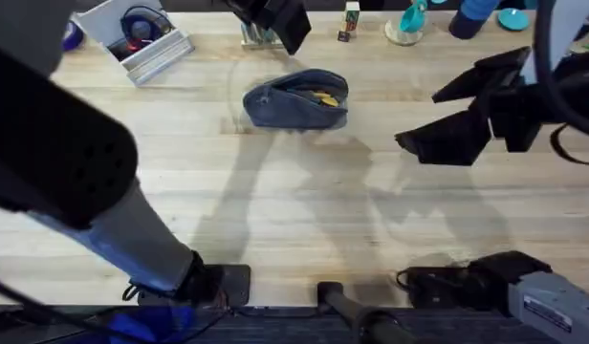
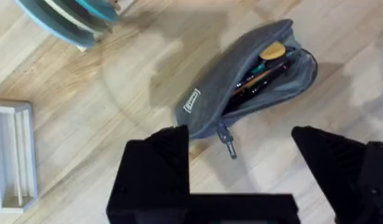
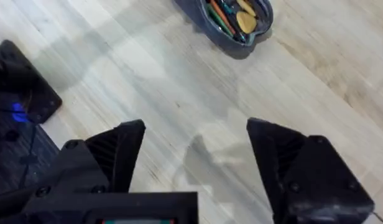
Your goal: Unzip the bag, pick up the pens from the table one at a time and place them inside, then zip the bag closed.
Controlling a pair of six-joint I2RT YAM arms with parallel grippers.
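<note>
- Blue-grey fabric bag (image 1: 296, 99) lies on the far middle of the table (image 1: 304, 210), its zipper open so pens (image 2: 263, 78) and a yellow-tipped item show inside.
- No loose pen shows on the bare planks, so loading looks finished and zipping seems the step in hand.
- Left gripper (image 2: 241, 155) hovers spread wide well above the small pull tab (image 2: 226, 140), probably lining up to grasp it.
- Right gripper (image 3: 194, 152) hangs wide and empty, well apart from the bag.
- Deeper contents of the bag are shadowed and hard to count.
</note>
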